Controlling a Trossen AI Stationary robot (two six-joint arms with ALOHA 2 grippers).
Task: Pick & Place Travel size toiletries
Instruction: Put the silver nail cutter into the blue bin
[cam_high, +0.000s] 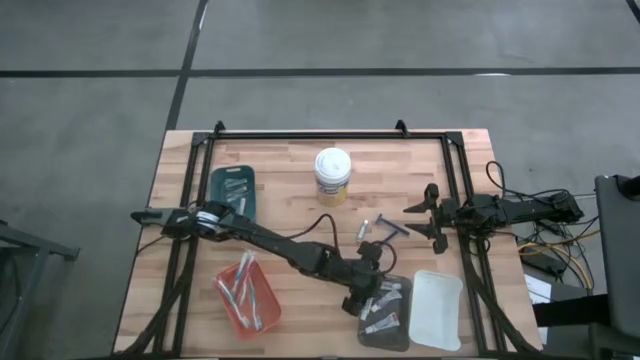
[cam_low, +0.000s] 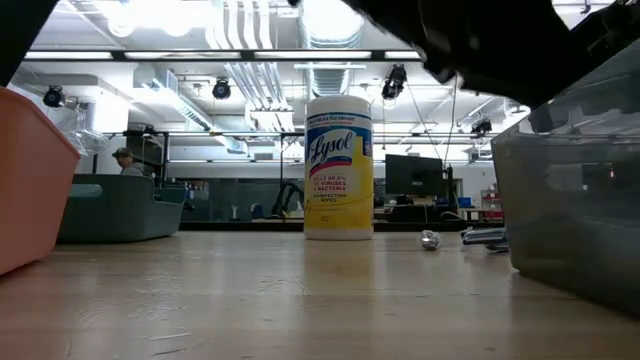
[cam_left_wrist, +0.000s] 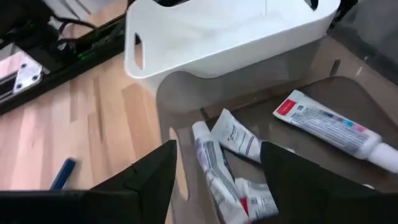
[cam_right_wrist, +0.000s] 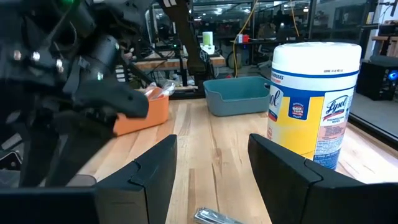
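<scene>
Left claw: your left claw (cam_left_wrist: 214, 180) hangs over the smoky grey translucent tray (cam_high: 385, 312) at the worktop's near edge, fingers spread wide and holding nothing.
Right claw: your right claw (cam_high: 432, 212) waits at the right side of the light wooden worktop (cam_high: 290, 180), fingers apart and empty, near the big white-lidded yellow wipes tub (cam_high: 333, 176).
Sorted so far: several small white toothpaste tubes (cam_left_wrist: 230, 162) lie in the grey tray directly under your left claw; the orange rectangular tray (cam_high: 247, 293) holds slim items, likely toothbrushes; the teal rectangular tray (cam_high: 233, 188) holds a few pale pieces you cannot identify from above.
Still loose: one small silvery tube (cam_high: 365, 228) and two dark razors lie on the bare wood between the tub and the grey tray.
Unused: the white rectangular tray (cam_high: 437, 308) beside the grey one looks empty.
Progress: you appear well past halfway; three items seem left to pick.
Next, as a guess: lift clear, then go for the loose tube.
</scene>
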